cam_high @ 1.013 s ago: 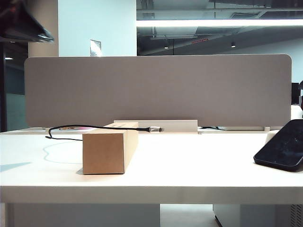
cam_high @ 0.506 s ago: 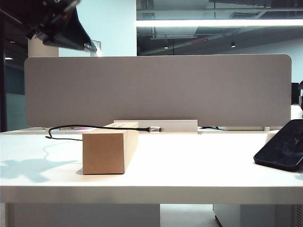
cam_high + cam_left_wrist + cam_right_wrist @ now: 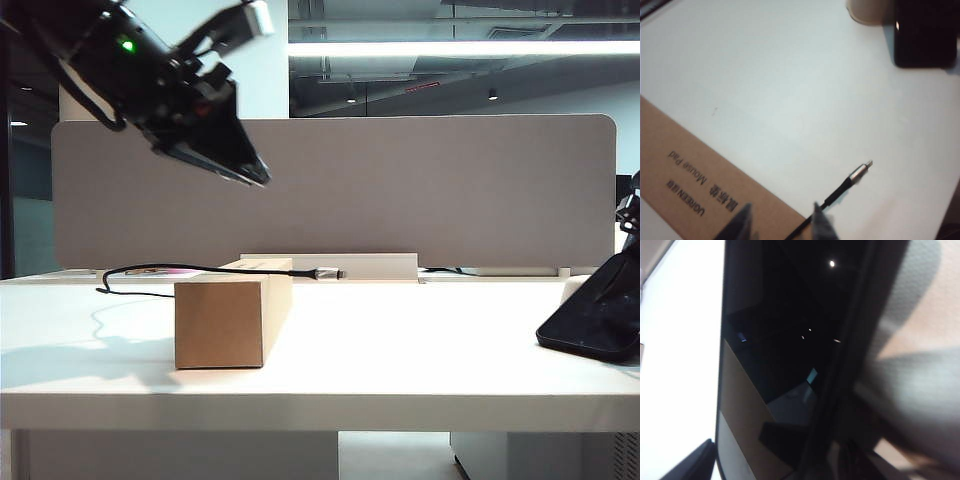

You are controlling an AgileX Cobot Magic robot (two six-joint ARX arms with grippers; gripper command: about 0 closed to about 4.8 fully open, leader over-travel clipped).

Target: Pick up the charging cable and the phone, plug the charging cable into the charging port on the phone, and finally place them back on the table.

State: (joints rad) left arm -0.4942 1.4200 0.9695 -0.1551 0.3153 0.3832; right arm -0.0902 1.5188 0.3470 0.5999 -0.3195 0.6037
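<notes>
Exterior view: a wide white table (image 3: 400, 350) fills the lower half, with a grey fabric divider panel (image 3: 420, 190) standing along its far edge. A brown cardboard box (image 3: 232, 315) sits upright on the left half of the table. The charging cable (image 3: 200, 268), a thin black cord, runs from the far left across the top of the box and ends in a short silver plug (image 3: 328, 272) that sticks out past the box's right side, above the tabletop. The left gripper (image 3: 235, 95) hangs in the air at the upper left, well above the box and cable, touching nothing; its dark body tilts down toward the table. In the left wrist view, two dark fingertips (image 3: 819, 220) stand apart with nothing between them, so the left gripper is released; the cable (image 3: 832, 195) and its silver plug (image 3: 860, 171) lie just beyond them over the white surface, beside the box printed with "Mouse Pad" (image 3: 695, 185). The phone (image 3: 598, 310), flat, black and glossy, rests tilted at the far right edge of the table, its upper end propped higher. A dark part of the right arm shows just above it at the frame's edge. In the right wrist view the phone (image 3: 785, 355) fills the frame very close, and the right gripper's (image 3: 775, 460) fingertips sit spread on either side of it; whether they touch it cannot be told.
</notes>
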